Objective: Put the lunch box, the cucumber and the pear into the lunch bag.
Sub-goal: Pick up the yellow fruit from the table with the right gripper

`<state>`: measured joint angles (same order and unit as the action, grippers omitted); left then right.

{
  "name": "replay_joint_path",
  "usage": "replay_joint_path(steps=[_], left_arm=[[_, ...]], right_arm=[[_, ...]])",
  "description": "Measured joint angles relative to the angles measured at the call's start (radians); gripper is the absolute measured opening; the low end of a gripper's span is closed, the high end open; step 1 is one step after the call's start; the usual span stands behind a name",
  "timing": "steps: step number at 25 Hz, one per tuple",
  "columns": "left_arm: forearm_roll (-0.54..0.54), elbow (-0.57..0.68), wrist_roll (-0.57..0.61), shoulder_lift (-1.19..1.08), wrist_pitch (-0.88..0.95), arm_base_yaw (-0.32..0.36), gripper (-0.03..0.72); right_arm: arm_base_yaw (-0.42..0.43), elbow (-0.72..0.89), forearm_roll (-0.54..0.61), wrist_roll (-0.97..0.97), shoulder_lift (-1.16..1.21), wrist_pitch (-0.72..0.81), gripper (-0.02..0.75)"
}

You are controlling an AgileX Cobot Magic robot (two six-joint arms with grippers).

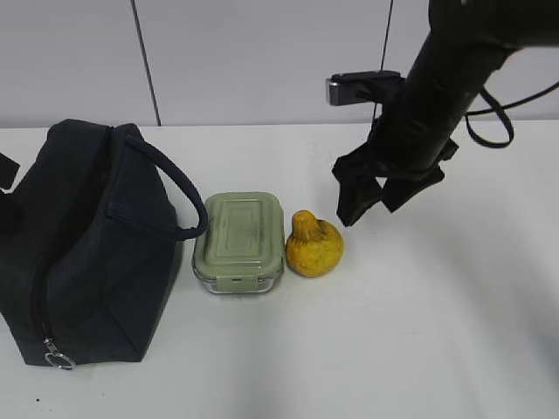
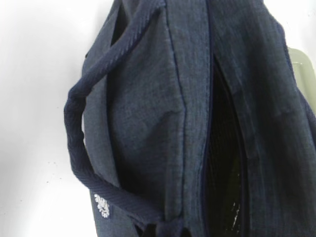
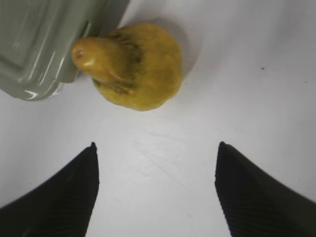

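The navy lunch bag [image 1: 87, 253] stands at the left with its top zipper open; the left wrist view shows its dark inside [image 2: 222, 163]. In the high view the left gripper [image 2: 168, 231] shows only at the left edge and seems shut on the bag's fabric by a handle. The sage-lidded lunch box [image 1: 238, 237] sits right of the bag, and the yellow pear [image 1: 314, 247] touches its right side. My right gripper [image 1: 367, 212] hangs open and empty above the table, just right of the pear [image 3: 138, 64], which lies ahead of the fingers [image 3: 157, 144]. The cucumber is out of view.
The bag's metal ring pull [image 1: 59, 358] hangs at its near lower corner. One loop handle [image 1: 179, 188] arches toward the lunch box [image 3: 44, 44]. A corner of the lunch box [image 2: 301, 64] shows past the bag. White table [image 1: 437, 332]; grey wall behind.
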<state>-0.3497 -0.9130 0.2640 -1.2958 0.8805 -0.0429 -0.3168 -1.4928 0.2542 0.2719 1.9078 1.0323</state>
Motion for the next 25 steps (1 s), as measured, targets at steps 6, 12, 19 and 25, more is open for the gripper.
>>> replay_joint_path(steps=[6, 12, 19, 25], left_arm=[[0.000, 0.000, 0.000, 0.000, 0.000, 0.001, 0.008], [0.000, 0.000, 0.000, 0.000, 0.000, 0.001, 0.008], [0.000, 0.000, 0.000, 0.000, 0.000, 0.001, 0.008], [0.000, 0.000, 0.000, 0.000, 0.000, 0.001, 0.008]], right_arm=[[-0.036, 0.062, 0.064, 0.107, -0.007, -0.120, 0.565], [-0.112, -0.005, 0.011, 0.092, 0.027, -0.162, 0.565], [-0.158, -0.122, -0.095, 0.014, 0.126, -0.122, 0.564], [-0.158, -0.166, -0.134, -0.006, 0.191, -0.060, 0.503]])
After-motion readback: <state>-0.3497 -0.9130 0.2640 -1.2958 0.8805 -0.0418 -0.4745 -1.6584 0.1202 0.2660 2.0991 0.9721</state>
